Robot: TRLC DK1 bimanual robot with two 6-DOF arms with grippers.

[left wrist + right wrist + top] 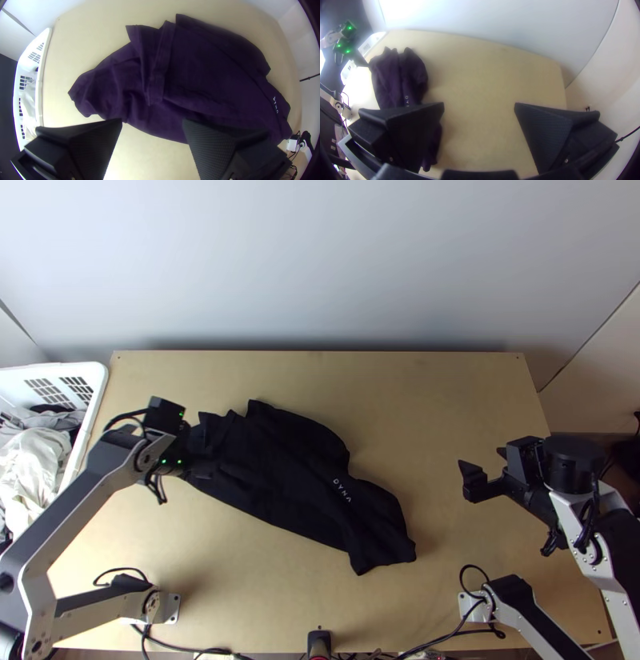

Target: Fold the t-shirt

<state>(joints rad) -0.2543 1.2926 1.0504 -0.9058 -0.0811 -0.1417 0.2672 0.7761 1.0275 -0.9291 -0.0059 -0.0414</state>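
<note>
Over the shirt's left end, my left hand (210, 452): fingers spread wide apart, gripping nothing; they point inward, towards the middle of the desk (448, 404).
My left arm (60, 544): bent outward at the elbow, its forearm slanting back in to the wrist.
Over the desk's right side, my right hand (480, 458): held open too, with bare desk between its fingers in the wrist view; it points inward, well apart from the shirt.
My right arm (616, 580): comes up from the top view's lower right corner to the wrist.
White basket (100, 390): at the desk's left edge, with slotted walls; I see pale cloth (30, 462) heaped in it, some grey and dark cloth (54, 410) beside that.
Dark t-shirt (308, 460): on the desk, slanting from under my left hand to the near middle, creased and unevenly layered, small white lettering up.
</note>
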